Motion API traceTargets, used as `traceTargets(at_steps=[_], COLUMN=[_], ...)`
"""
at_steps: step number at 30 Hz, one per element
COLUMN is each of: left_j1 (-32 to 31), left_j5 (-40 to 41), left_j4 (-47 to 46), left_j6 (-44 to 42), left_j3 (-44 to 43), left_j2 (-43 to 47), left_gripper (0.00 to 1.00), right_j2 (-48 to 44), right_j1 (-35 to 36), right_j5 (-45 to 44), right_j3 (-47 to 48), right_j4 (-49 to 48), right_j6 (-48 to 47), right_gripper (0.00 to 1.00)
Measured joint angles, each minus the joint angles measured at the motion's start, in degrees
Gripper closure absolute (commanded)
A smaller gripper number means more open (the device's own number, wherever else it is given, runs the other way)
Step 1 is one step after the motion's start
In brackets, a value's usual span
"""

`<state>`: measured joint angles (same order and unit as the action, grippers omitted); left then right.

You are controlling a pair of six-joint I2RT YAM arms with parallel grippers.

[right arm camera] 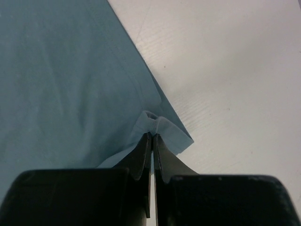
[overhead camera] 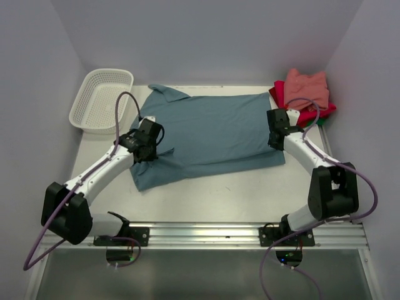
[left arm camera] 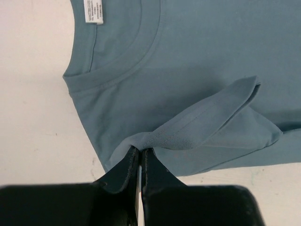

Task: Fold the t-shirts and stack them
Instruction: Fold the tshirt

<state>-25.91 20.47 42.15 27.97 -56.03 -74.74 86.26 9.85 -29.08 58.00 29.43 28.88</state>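
The teal-blue t-shirt lies spread across the middle of the table, collar to the left. My left gripper is shut on a pinch of its sleeve hem, beside the collar. My right gripper is shut on the shirt's bottom hem corner at the right. The teal shirt also fills the left part of the right wrist view. A folded salmon-pink t-shirt lies on a red one at the back right. A green shirt edge shows beneath the red one.
A white mesh basket stands at the back left corner. Grey walls close in the table on three sides. A metal rail with the arm bases runs along the near edge.
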Motion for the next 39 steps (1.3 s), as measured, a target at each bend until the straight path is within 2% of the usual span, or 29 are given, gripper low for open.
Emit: traceTargets(at_steps=[13, 26, 39], left_j1=[0.92, 1.95, 2.32], left_j5=[0.31, 0.22, -0.72], left_j4=[-8.61, -10.25, -10.36], left_j6=[-8.20, -11.26, -12.37], left_j3=[-8.02, -12.68, -16.90], left_j2=[-11.56, -16.52, -20.61], left_gripper=[1.00, 1.00, 1.00], right_j2=[8.59, 9.35, 14.16], right_j1=[-0.02, -0.39, -0.92], right_j5=[-2.47, -4.70, -4.85], right_j3=[2.58, 3.28, 6.43], right_j4=[-2.36, -3.82, -4.70], right_j6=[0.09, 0.96, 1.18], right_gripper=[1.00, 1.00, 1.00])
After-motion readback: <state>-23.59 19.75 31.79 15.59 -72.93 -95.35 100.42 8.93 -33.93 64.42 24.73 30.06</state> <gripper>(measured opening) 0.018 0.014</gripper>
